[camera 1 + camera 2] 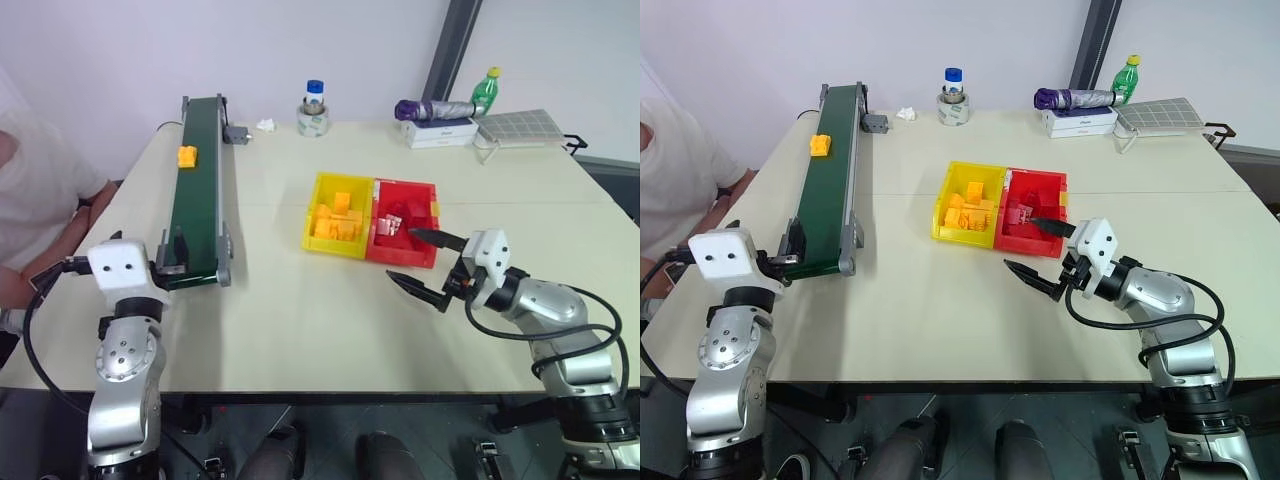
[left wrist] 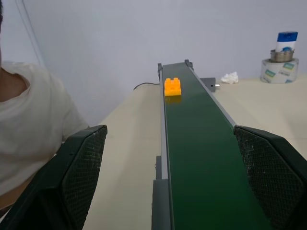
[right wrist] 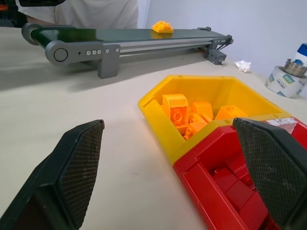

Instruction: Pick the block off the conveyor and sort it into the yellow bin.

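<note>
The orange-yellow block (image 1: 187, 156) lies on the dark green conveyor (image 1: 200, 190), in its far half. My left gripper (image 1: 168, 250) hovers at the belt's near end, pointing along it, open and holding nothing; in the left wrist view the block (image 2: 172, 86) is far ahead between the fingers. The yellow bin (image 1: 312, 212), holding several orange-yellow blocks, sits mid-table, joined to a red bin (image 1: 405, 185). My right gripper (image 1: 401, 254) stands open and holding nothing just in front of the red bin's near corner, aimed toward the bins.
A person in a white shirt (image 1: 40, 190) sits at the table's left edge beside the conveyor. Along the far edge stand a jar on a tape roll (image 1: 314, 110), a folded umbrella on boxes (image 1: 440, 112), a green bottle (image 1: 485, 90) and a grey mat (image 1: 520, 125).
</note>
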Controlling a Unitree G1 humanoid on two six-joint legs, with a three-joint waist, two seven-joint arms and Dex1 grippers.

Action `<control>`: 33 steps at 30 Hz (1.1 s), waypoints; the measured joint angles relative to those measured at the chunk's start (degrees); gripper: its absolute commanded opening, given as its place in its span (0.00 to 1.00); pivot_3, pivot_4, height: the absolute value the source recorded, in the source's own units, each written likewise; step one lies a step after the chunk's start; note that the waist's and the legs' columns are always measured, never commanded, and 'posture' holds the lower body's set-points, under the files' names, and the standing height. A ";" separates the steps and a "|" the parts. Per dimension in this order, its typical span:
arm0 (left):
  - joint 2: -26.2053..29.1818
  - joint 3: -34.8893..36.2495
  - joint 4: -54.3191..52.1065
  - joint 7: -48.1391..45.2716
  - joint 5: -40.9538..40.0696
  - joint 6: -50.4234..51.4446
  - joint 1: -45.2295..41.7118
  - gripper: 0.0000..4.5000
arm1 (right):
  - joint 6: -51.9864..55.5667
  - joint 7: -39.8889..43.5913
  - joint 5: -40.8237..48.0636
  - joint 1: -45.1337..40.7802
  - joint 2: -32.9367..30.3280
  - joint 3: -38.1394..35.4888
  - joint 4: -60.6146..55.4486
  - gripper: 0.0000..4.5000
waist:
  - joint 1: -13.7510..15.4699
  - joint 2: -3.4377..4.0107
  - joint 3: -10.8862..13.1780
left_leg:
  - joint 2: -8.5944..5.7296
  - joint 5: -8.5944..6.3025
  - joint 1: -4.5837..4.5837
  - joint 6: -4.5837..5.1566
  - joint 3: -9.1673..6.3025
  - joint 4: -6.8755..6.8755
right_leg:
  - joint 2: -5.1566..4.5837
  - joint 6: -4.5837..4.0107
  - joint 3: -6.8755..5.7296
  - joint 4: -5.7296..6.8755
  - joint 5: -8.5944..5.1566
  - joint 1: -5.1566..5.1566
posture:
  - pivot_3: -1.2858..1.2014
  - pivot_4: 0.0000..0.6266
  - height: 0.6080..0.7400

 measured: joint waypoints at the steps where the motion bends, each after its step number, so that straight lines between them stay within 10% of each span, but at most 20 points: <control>1: 0.01 0.00 0.25 0.05 0.03 0.01 -0.13 0.99 | 0.00 0.00 0.00 0.00 0.00 0.00 0.00 1.00 | 0.00 0.00 0.00 | 0.00 0.00 0.00 0.00 0.00 0.00 | 0.00 0.00 0.00 0.00 0.00 0.00 | 0.52 0.24 1.00; 33: 9.56 5.47 26.16 -7.12 -10.62 17.75 -26.99 0.99 | -1.05 -0.50 -0.61 -1.38 0.99 0.97 1.20 1.00 | -0.15 -0.01 0.00 | 0.00 0.01 0.00 -0.01 -0.03 0.16 | 0.07 0.17 -0.02 0.09 0.10 -0.01 | 0.52 0.24 1.00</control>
